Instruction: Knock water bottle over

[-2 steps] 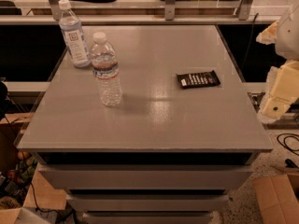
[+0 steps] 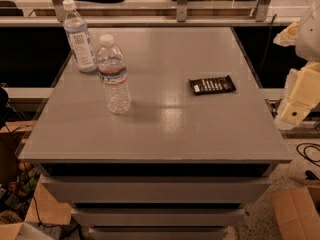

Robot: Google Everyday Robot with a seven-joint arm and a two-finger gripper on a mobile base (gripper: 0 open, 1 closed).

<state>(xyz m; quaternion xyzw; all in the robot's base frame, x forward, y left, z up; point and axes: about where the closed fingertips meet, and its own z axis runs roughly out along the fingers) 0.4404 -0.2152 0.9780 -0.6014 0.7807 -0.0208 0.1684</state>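
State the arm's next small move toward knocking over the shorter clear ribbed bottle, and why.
Probably sweep the gripper leftward across the grey table: it sits off the right edge, while the shorter clear ribbed water bottle stands upright at left.

arm point(image 2: 307, 34): white rounded shell | gripper point(image 2: 296, 101), at view's right edge: cream blocky casing, small dark round mark

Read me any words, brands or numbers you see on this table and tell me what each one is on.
Nothing can be read.
Short clear ribbed water bottle: reddish-blue band, print blurred.
Tall slim clear bottle: white-blue label, blurred.
Flat black packet: white print, too small.
Cream gripper, right of the grey table: no text seen.
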